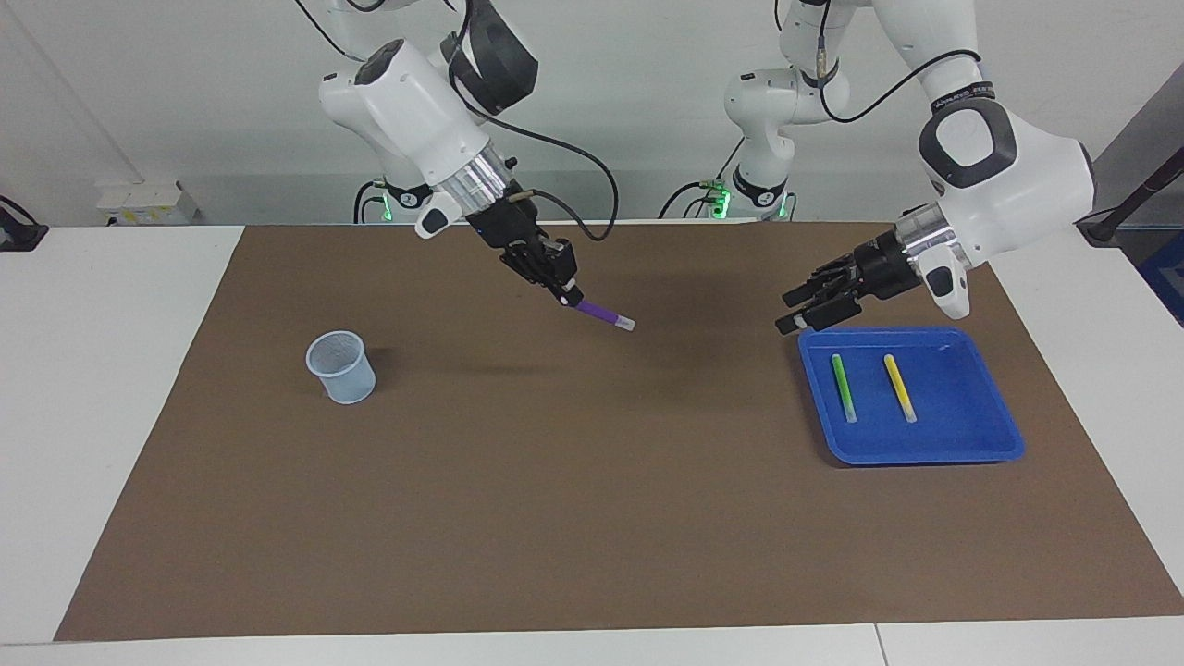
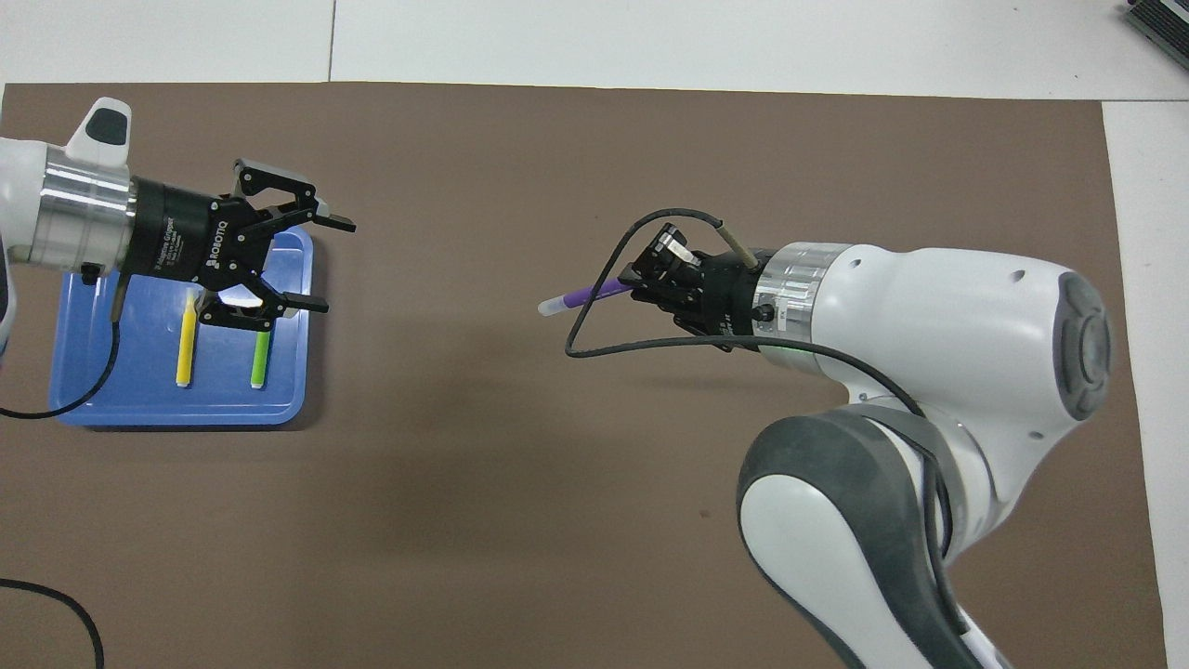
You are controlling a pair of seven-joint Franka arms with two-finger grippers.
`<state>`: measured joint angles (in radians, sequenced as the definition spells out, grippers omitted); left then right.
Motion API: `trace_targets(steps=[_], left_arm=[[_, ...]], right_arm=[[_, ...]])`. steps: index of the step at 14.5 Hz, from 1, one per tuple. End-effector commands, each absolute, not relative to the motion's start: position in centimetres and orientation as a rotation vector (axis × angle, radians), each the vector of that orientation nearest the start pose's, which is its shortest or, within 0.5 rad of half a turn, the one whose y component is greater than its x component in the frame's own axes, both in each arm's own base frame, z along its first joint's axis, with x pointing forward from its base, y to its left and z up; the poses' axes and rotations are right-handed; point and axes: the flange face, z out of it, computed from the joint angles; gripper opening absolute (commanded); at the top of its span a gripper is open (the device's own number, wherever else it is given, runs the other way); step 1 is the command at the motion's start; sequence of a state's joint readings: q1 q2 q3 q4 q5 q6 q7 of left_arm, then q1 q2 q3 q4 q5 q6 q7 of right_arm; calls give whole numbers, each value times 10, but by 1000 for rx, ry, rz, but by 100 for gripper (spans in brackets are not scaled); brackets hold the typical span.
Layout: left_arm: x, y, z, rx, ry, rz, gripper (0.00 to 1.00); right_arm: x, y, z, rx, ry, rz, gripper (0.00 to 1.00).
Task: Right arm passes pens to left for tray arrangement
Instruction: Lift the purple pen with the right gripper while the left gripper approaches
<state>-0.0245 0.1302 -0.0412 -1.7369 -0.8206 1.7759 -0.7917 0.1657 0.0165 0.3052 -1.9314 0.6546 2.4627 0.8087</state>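
Observation:
My right gripper (image 1: 566, 296) (image 2: 639, 283) hangs over the middle of the brown mat, shut on a purple pen (image 1: 603, 314) (image 2: 585, 297) whose pale end points toward the left arm's end of the table. My left gripper (image 1: 794, 310) (image 2: 327, 265) is open and empty, raised over the edge of the blue tray (image 1: 980, 444) (image 2: 121, 409) and aimed at the purple pen. In the tray a green pen (image 1: 843, 387) (image 2: 261, 358) and a yellow pen (image 1: 899, 387) (image 2: 186, 348) lie side by side.
A small pale translucent cup (image 1: 342, 367) stands on the brown mat (image 1: 555, 509) toward the right arm's end of the table. A loose black cable (image 2: 604, 344) loops from the right wrist. White tabletop borders the mat.

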Motion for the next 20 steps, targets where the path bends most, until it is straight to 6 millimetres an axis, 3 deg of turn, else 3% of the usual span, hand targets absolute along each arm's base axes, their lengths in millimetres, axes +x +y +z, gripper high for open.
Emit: trace_targets(steps=[1, 5, 9, 12, 17, 20], left_arm=[[584, -122, 514, 2035, 1219, -520, 86], [584, -150, 517, 1894, 1377, -501, 84], [569, -178, 526, 1811, 1479, -466, 84], [547, -194, 526, 1776, 1510, -398, 84], [530, -196, 507, 1743, 1571, -360, 84], [512, -224, 494, 1642, 1659, -322, 84]], right_arm=[[536, 284, 524, -2107, 977, -75, 0], [534, 299, 513, -2048, 1012, -101, 0], [521, 333, 490, -1992, 1029, -175, 0], [521, 333, 486, -1990, 1034, -182, 0], [527, 331, 487, -1935, 1068, -202, 0], [527, 331, 487, -1935, 1066, -203, 0]])
